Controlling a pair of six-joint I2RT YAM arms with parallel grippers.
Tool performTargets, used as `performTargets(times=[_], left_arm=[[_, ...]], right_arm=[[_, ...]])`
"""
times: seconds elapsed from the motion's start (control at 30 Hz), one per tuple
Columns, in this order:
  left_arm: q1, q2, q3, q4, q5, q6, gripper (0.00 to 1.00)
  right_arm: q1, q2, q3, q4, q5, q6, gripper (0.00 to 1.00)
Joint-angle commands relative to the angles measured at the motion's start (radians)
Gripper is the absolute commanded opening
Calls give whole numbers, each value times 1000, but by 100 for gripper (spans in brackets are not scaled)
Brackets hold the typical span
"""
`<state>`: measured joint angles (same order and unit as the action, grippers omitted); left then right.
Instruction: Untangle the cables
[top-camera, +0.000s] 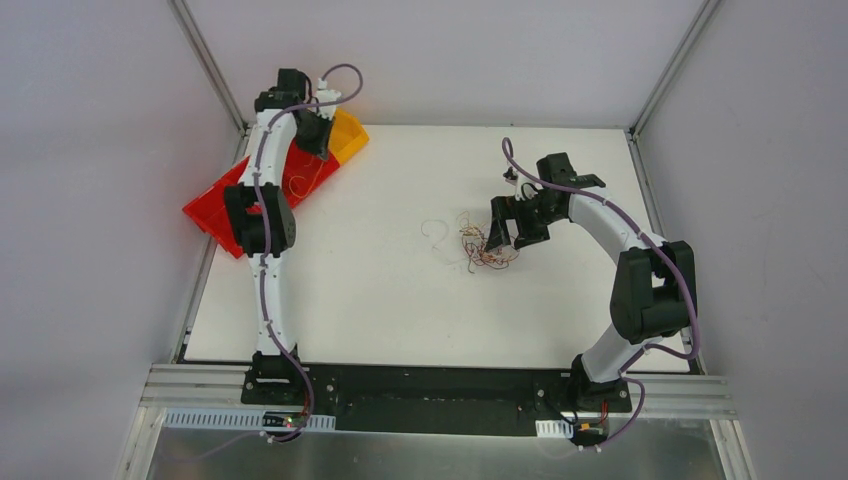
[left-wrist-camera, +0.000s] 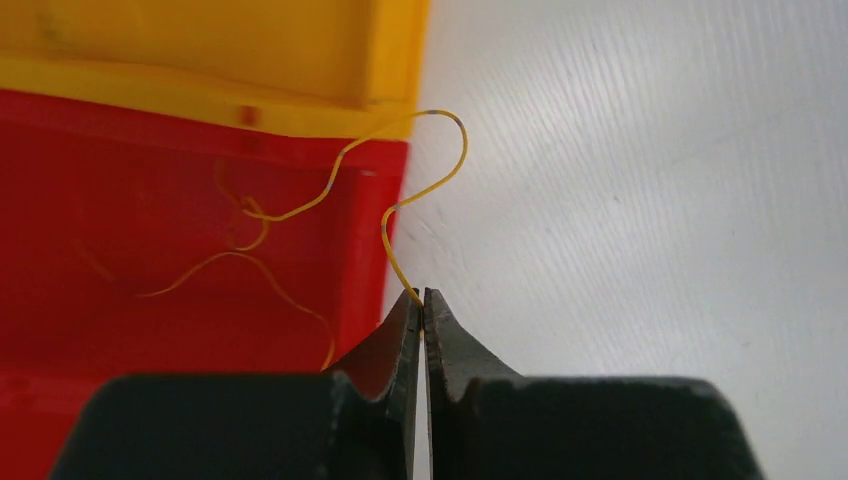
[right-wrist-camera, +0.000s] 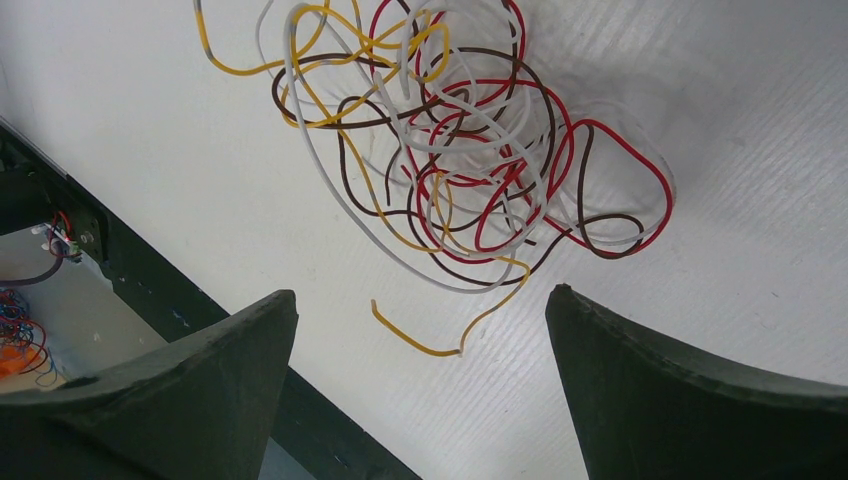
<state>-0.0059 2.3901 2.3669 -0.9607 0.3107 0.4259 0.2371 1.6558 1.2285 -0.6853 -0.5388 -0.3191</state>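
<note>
A ball of thin red, yellow, white and brown cables (top-camera: 482, 247) lies near the table's middle; it fills the top of the right wrist view (right-wrist-camera: 460, 150). A loose white strand (top-camera: 437, 236) lies just left of it. My right gripper (top-camera: 508, 232) is open and empty, just right of and above the ball (right-wrist-camera: 420, 300). My left gripper (top-camera: 322, 140) is at the far left by the bins; in the left wrist view it (left-wrist-camera: 421, 296) is shut on the end of a yellow cable (left-wrist-camera: 430, 150) that curls over the red bin's edge.
A red bin (top-camera: 240, 205) and a yellow bin (top-camera: 350, 135) sit at the table's far left corner; the red bin (left-wrist-camera: 120, 240) holds part of the held yellow cable. Grey walls enclose the table. A black rail runs along the near edge (top-camera: 440, 395).
</note>
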Motion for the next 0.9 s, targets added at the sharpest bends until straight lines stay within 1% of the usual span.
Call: performTargets(times=[0.0, 0.13, 0.3, 0.5, 0.67, 0.87], left_arm=[[97, 9, 135, 31, 6, -163, 0], [127, 22, 136, 100, -74, -211, 0], [169, 60, 137, 186, -107, -254, 0], [189, 101, 142, 204, -63, -198, 0], [186, 113, 128, 203, -23, -189, 0], [180, 81, 91, 199, -8, -173, 0]], right_arm=[[-7, -10, 25, -4, -18, 12, 99], [-7, -9, 26, -5, -17, 15, 99], [-7, -14, 26, -17, -14, 4, 99], [-11, -17, 21, -31, -8, -5, 99], [-10, -18, 17, -32, -12, -2, 99], [-11, -12, 29, -34, -13, -8, 99]])
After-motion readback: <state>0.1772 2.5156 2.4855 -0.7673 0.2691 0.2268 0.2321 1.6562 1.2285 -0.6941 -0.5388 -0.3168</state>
